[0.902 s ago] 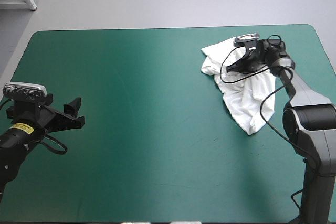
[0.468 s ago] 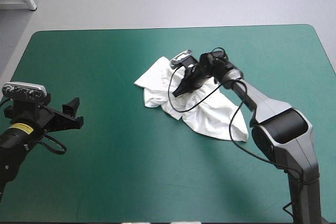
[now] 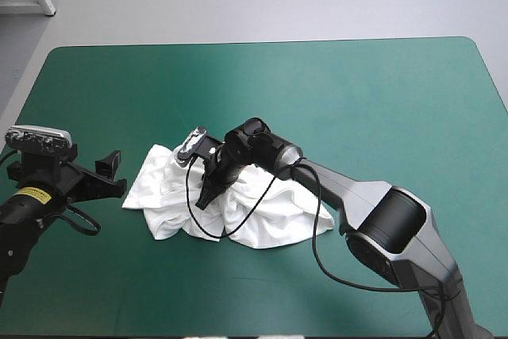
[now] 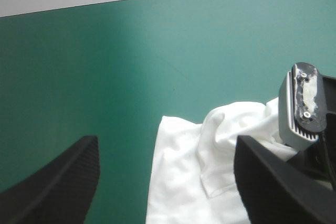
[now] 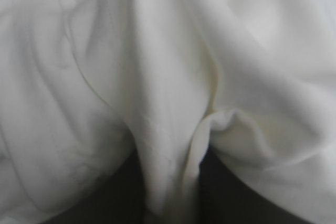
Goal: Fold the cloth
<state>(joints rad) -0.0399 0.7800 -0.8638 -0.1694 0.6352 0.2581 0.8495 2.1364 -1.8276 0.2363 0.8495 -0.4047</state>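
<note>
The white short-sleeved T-shirt (image 3: 278, 224) lay crumpled on the teal-green table cover (image 3: 333, 93), slightly toward 7 o'clock from its middle; the right gripper (image 3: 205, 196) of black curved fingers pinched a fold of it, its arm covering the heap from 3 o'clock. The left gripper (image 3: 119, 171) hung at 9 o'clock just beside the heap, fingers spread, empty. The right wrist view showed only cloth, its edges hidden.

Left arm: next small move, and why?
Probably ease the open left gripper forward onto the edge of the T-shirt just ahead of it. The right gripper is shut on a bunched fold, so the heap needs a second hold to spread.
</note>
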